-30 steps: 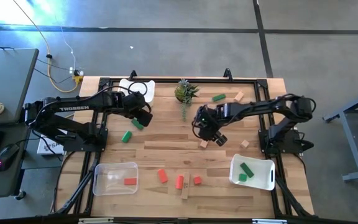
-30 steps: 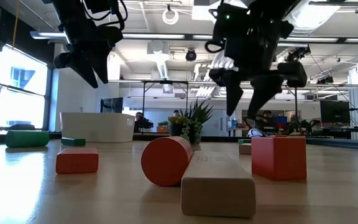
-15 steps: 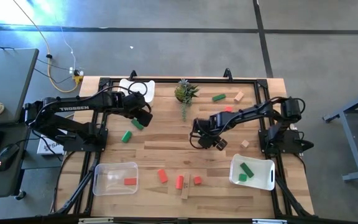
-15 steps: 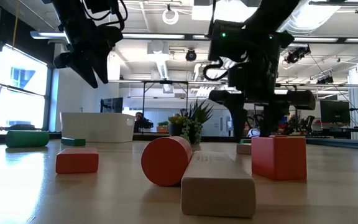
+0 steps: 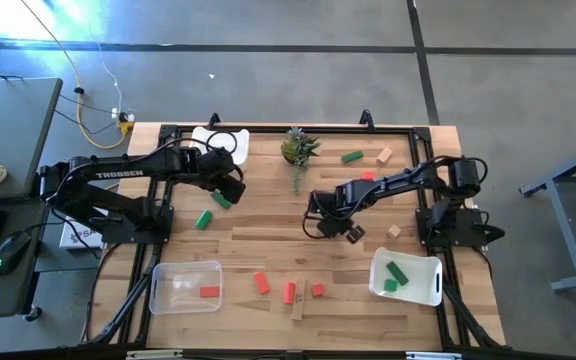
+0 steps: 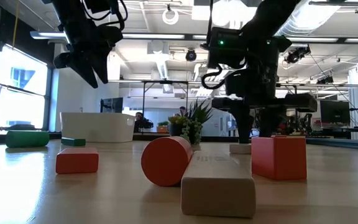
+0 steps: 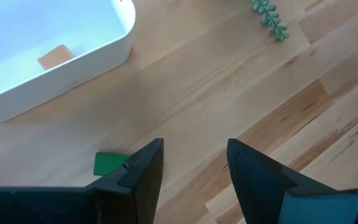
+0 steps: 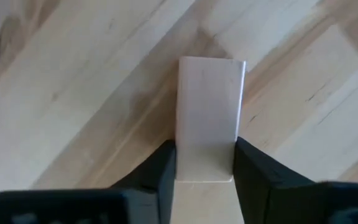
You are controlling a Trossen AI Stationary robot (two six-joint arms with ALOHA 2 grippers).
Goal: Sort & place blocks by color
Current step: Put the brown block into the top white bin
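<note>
So far only a few blocks sit sorted: two green ones in the white bin [image 5: 430,291], one red in the clear bin [image 5: 160,290], and a tan one in the white tray [image 7: 124,38] left of the potted plant [image 5: 295,148]. Most remain loose on the worktop [image 5: 268,225]: red blocks [image 5: 289,290] and a tan bar [image 5: 298,307] well in front of the plant, green blocks [image 5: 204,219] to its left, a green and a tan one to its right. The right pincer [image 8: 205,163] is down in front of the plant, its fingers closed narrowly around a tan block [image 8: 209,112] lying on the wood. The left pincer [image 7: 193,163] hangs partly open and empty near the tray. I judge the sort well under halfway.
</note>
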